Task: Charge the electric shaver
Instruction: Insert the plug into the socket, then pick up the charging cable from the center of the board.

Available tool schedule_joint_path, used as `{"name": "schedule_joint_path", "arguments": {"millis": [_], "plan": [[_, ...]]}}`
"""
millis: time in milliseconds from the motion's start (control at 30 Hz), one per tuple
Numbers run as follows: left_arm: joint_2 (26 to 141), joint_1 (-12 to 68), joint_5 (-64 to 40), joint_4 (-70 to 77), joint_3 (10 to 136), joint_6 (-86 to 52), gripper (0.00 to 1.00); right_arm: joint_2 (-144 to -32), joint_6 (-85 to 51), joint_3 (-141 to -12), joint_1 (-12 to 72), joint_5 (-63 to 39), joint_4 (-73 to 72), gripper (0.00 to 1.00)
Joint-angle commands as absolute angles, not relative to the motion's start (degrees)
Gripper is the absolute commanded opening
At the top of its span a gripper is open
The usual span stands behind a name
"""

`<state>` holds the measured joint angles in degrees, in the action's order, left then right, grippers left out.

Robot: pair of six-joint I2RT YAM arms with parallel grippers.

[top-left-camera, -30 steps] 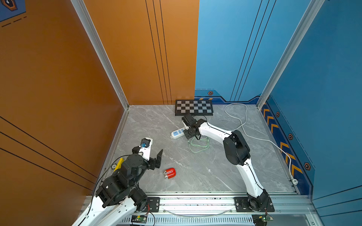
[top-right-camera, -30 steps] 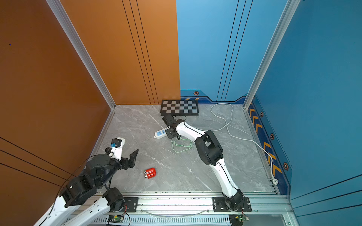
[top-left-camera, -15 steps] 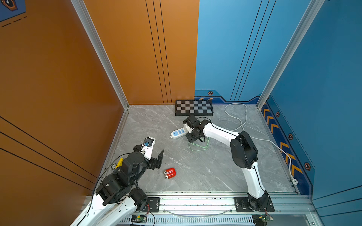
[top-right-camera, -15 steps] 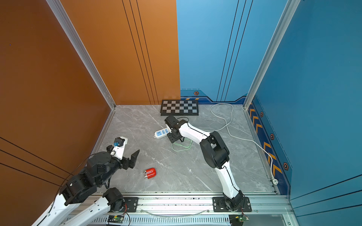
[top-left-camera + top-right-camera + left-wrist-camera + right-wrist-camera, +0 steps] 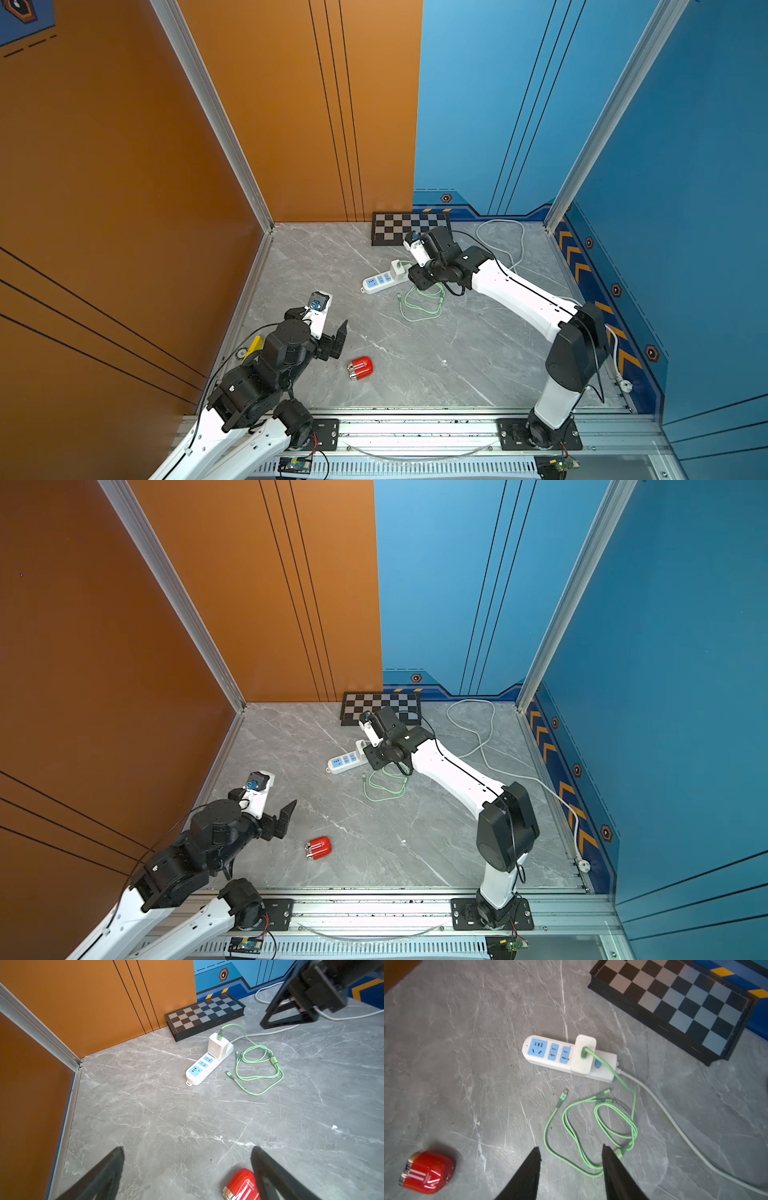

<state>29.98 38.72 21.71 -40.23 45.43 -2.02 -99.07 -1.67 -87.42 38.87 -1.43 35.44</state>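
Field notes: we are watching the left gripper (image 5: 187, 1150) hanging empty with its jaws spread wide, high over the grey marble-look tabletop (image 5: 457, 357). The electric shaver (image 5: 360, 368) is lying just beside it at 4 o'clock in a top view, long axis running 9 to 3, silver heads at 9. The right gripper (image 5: 571, 1147) is hovering half spread, pinching nothing, above the green charging cable (image 5: 273, 1061). We are judging the left arm nearer. The power strip (image 5: 380, 281) is sitting well apart at 12.

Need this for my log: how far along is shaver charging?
Done: white square charger block in the white-and-blue power strip, green cable attached. In hand: nothing; left gripper open by the glossy red shaver, right gripper open over the cable. Left: cable into shaver.
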Motion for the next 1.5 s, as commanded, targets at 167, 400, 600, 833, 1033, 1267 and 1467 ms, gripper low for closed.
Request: {"name": "schedule_joint_path", "arguments": {"millis": [167,400,600,833,1033,1267,1467], "plan": [[40.51,35.88,14.90,-46.73,51.43,8.12,0.94,-93.53,-7.48,-66.88,42.07,-1.91,22.31,0.33],[48.93,35.34,8.94,-50.39,53.90,20.46,0.96,-103.75,-11.44,-70.08,43.07,-5.28,13.14,0.39],[52.56,37.86,8.22,-50.87,49.25,27.79,0.99,-114.19,-12.66,-77.92,43.07,-3.98,11.92,0.38],[56.95,42.77,10.64,-50.27,46.81,28.31,0.98,-120.80,-11.52,-84.01,42.98,-1.94,13.64,0.33],[58.40,44.60,10.98,-46.72,44.62,26.85,0.98,-122.77,-8.44,-86.23,43.60,4.05,17.14,0.30],[60.21,47.11,13.40,-42.89,41.24,25.99,0.98,-123.57,-7.84,-86.94,43.77,6.08,18.81,0.30],[63.38,47.85,13.60,-42.15,40.75,26.78,0.98,-124.65,-8.31,-86.85,43.89,6.91,19.34,0.30]]}}
